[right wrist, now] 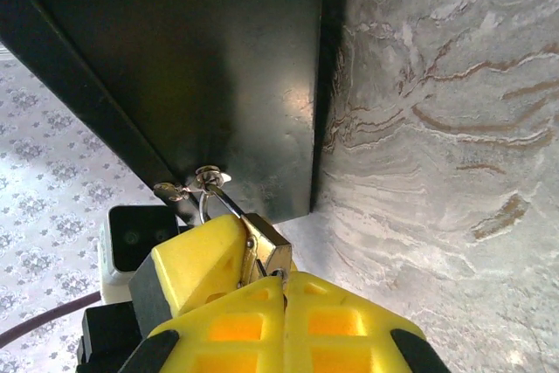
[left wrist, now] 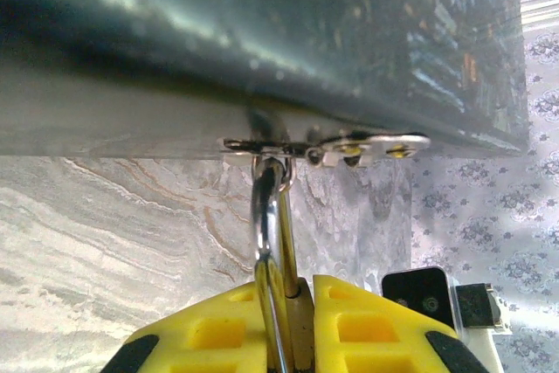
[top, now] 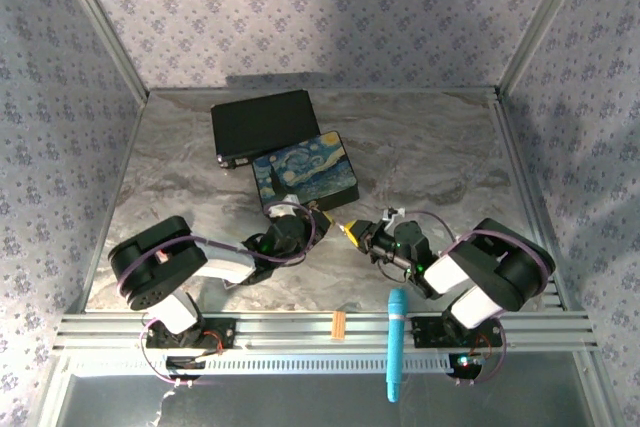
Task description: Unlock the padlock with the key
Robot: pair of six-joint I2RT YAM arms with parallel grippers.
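Note:
The brass padlock (left wrist: pixel 304 329) hangs by its silver shackle (left wrist: pixel 272 224) from the metal clasp (left wrist: pixel 349 146) on the Starry-Night painted box (top: pixel 305 172). My left gripper (left wrist: pixel 301 290) is shut on the padlock body, one yellow finger on each side. From the right, the padlock (right wrist: pixel 272 246) shows beside the left gripper's yellow finger (right wrist: pixel 196 259). My right gripper (right wrist: pixel 284 281) is shut, its fingertips pressed against the padlock's underside. A small sliver of metal there looks like the key (right wrist: pixel 279 274), pinched between the tips; most of it is hidden. Both grippers meet in front of the box (top: pixel 337 222).
A flat black case (top: pixel 265 125) lies behind the painted box. A blue cylindrical tool (top: pixel 397 342) and a small orange piece (top: pixel 338 325) rest on the front rail. Patterned walls close in the marble table (top: pixel 440 147) on three sides.

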